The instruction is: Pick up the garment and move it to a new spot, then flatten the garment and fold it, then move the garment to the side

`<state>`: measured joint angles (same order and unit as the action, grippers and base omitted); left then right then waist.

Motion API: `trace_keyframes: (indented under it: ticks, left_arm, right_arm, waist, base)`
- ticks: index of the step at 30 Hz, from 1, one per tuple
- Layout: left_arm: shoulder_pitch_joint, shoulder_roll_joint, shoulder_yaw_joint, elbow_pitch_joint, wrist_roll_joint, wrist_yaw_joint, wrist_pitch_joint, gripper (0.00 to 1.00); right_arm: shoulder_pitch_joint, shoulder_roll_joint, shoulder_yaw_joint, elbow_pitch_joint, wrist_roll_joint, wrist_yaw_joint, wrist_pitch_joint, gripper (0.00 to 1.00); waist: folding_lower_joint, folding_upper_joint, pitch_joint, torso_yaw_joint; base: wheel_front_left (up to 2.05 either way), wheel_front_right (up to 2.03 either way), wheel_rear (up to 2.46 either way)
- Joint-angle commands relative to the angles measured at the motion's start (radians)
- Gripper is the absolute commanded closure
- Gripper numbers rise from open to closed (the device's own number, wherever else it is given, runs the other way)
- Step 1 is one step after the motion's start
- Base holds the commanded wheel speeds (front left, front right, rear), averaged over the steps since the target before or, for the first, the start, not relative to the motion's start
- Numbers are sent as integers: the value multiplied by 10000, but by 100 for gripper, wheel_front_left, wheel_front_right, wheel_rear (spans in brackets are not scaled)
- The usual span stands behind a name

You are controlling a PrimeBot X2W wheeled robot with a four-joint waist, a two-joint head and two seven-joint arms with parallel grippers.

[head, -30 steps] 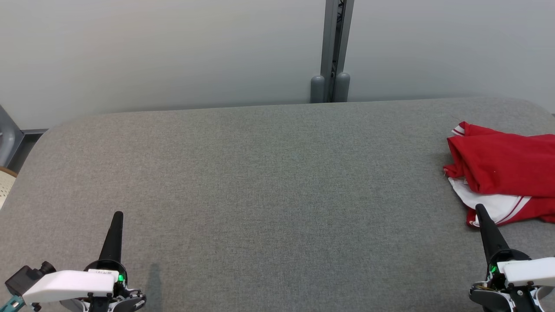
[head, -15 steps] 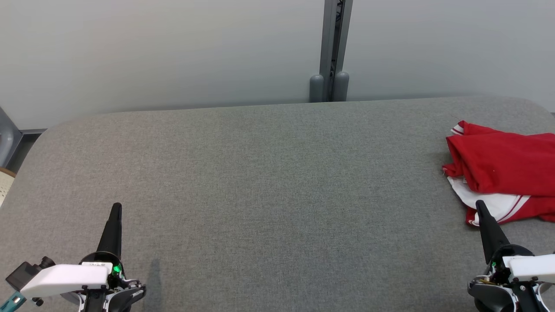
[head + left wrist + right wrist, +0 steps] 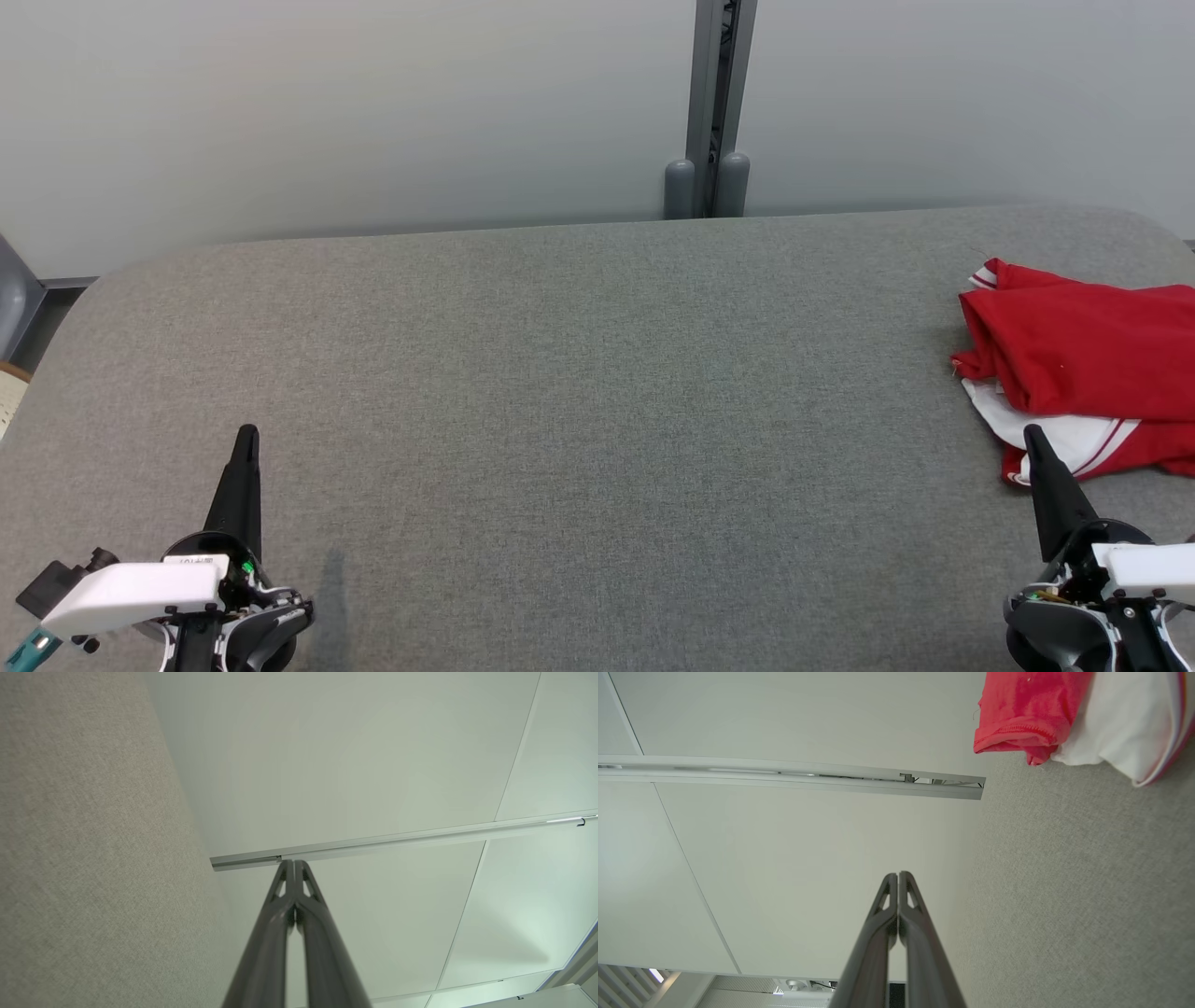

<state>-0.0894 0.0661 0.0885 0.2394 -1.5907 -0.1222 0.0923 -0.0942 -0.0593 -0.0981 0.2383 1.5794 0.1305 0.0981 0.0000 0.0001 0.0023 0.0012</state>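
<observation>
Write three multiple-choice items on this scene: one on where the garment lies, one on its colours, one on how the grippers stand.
1. Where on the grey surface does the garment lie?
A. centre
B. far right side
C. near-left corner

2. What colours is the garment?
A. red and white
B. blue and yellow
C. all black

3. How do the left gripper and right gripper stand?
A. both wide open
B. right shut on the garment
C. both shut, holding nothing

Key: 1 B, the head view shows it at the right edge; 2 A, it is red cloth with a white part; 3 C, each wrist view shows the jaws pressed together with nothing between.
</observation>
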Motion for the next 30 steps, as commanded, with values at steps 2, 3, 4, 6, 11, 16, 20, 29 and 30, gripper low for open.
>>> trace_keyframes:
  ticks: [2,3,4,6,11,16,20,29,30]
  left_arm:
    - [-248,-6,93,42,-237,-110,63,100]
    - [-259,-15,106,55,-304,-108,86,100]
    - [-267,-26,117,70,-350,-124,103,100]
    - [-269,-32,126,79,-379,-124,96,100]
    - [-265,-40,137,76,-360,-124,111,100]
    - [-267,-49,149,77,-344,-124,124,100]
    - [-268,-54,157,77,-332,-124,134,100]
    - [-270,-66,173,77,-311,-124,137,100]
    - [-271,-67,175,77,-308,-124,140,100]
  right_arm:
    - [-175,-4,-65,47,306,4,76,100]
    - [-184,3,-69,64,378,4,87,100]
    - [-195,6,-75,81,426,4,100,100]
    - [-190,10,-77,90,438,4,95,100]
    - [-188,16,-85,88,422,4,98,100]
    - [-190,22,-92,89,410,4,107,100]
    - [-191,27,-98,88,404,4,115,100]
    - [-192,34,-105,89,388,4,127,100]
    - [-193,35,-106,89,386,4,129,100]
  waist:
    - [0,-1,4,-6]
    - [0,-1,5,-8]
    - [0,-1,7,-9]
    - [0,-1,9,-12]
    - [0,-1,8,-12]
    - [0,-1,8,-12]
    - [0,-1,8,-12]
    - [0,-1,8,-12]
    - [0,-1,8,-12]
  base:
    - [0,0,0]
    - [0,0,0]
    - [0,0,0]
    - [0,0,0]
    - [0,0,0]
    - [0,0,0]
    - [0,0,0]
    - [0,0,0]
    - [0,0,0]
